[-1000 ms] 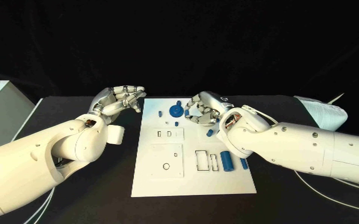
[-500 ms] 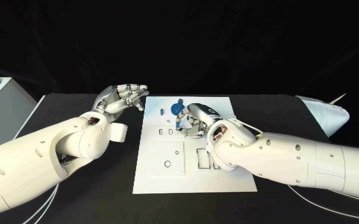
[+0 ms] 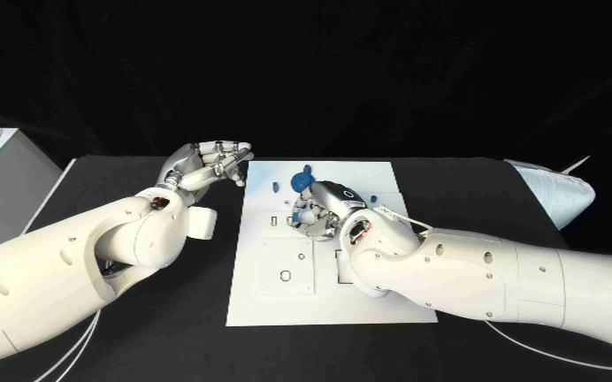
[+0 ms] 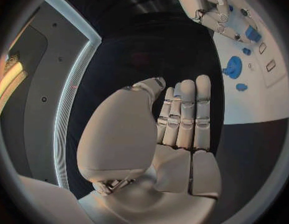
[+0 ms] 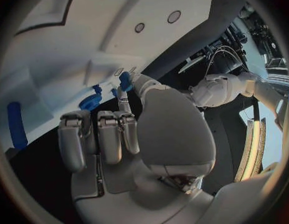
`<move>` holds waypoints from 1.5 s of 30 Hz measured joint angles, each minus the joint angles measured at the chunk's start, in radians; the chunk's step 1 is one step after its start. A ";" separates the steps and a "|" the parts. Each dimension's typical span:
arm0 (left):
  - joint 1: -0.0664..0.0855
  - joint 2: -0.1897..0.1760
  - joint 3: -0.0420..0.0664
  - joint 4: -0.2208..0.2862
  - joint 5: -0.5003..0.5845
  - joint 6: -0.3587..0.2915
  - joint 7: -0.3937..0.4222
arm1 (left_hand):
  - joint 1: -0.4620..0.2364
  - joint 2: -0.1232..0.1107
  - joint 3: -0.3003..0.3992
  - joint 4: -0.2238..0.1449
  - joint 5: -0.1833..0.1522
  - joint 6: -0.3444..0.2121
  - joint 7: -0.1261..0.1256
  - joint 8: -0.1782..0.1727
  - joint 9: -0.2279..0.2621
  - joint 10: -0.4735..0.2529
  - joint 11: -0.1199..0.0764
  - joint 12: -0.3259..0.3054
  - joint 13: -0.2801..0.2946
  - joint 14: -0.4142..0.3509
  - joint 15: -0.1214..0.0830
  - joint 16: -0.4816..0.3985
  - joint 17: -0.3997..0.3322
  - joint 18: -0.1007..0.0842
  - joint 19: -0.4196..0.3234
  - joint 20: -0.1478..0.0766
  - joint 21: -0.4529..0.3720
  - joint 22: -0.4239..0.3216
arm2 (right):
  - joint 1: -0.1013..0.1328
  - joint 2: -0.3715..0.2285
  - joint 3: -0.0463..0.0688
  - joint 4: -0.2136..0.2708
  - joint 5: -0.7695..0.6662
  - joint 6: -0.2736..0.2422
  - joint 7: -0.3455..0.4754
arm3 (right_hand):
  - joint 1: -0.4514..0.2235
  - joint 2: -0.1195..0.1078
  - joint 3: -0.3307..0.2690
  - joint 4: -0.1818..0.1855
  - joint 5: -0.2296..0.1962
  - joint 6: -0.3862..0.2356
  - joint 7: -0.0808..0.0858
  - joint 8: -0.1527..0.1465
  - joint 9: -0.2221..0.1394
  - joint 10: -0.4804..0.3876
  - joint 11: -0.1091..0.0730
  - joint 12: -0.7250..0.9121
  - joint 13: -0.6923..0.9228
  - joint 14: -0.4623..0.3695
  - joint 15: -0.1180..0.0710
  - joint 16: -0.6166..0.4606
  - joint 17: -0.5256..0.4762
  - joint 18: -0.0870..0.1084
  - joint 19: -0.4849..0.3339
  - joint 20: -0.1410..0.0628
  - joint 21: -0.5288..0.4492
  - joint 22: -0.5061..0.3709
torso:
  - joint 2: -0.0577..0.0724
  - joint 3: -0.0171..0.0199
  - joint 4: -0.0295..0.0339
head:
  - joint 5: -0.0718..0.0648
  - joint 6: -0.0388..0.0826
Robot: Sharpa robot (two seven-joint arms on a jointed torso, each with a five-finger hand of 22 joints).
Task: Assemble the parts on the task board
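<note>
Over the middle of the task board (image 3: pixel 383 174), your right hand (image 3: pixel 319 210) is pinching a small blue part (image 5: pixel 125 80) near the slots. Your left hand (image 3: pixel 210 165) is hovering beside the board, fingers curled on nothing. You are looking at loose pieces, a blue disc (image 3: pixel 303 179) included, so most assembly seems left.

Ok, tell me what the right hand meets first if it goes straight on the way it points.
Probably the white flat task board just ahead: the right hand points down at its small slots, and the small blue part pinched in its fingers would touch first. Depth is unclear.
</note>
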 measured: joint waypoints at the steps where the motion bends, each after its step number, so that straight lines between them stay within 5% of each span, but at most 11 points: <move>1: 0.000 0.000 0.000 0.000 0.000 0.000 0.000 | 0.000 0.000 0.000 0.000 0.000 0.000 0.000 0.000 0.000 0.000 0.000 0.000 0.000 0.000 0.000 0.000 0.000 0.000 0.000 0.000 0.000 0.000 | -0.001 0.002 0.000 -0.001 -0.006 0.000 -0.005 | -0.003 -0.003 -0.001 0.001 0.000 0.000 0.000 0.000 0.000 0.000 0.000 0.000 0.000 0.000 0.000 0.000 0.000 0.000 0.000 0.000 0.000 0.000 | 0.000 0.0000 -0.0001 | 0.000 0.000; 45: 0.000 -0.004 -0.001 0.000 0.000 0.001 -0.005 | -0.005 -0.005 0.003 0.003 0.000 0.000 0.000 0.000 0.001 0.000 0.000 0.000 0.001 0.000 0.000 0.000 -0.001 0.000 0.000 0.000 0.000 0.002 | -0.008 0.028 -0.006 -0.044 -0.123 0.033 -0.068 | -0.019 -0.019 -0.007 0.007 -0.004 -0.012 0.010 0.000 -0.001 0.000 0.000 0.000 0.001 0.000 0.000 0.000 0.000 0.000 0.000 0.000 -0.005 -0.001 | -0.001 0.0019 -0.0015 | 0.008 -0.013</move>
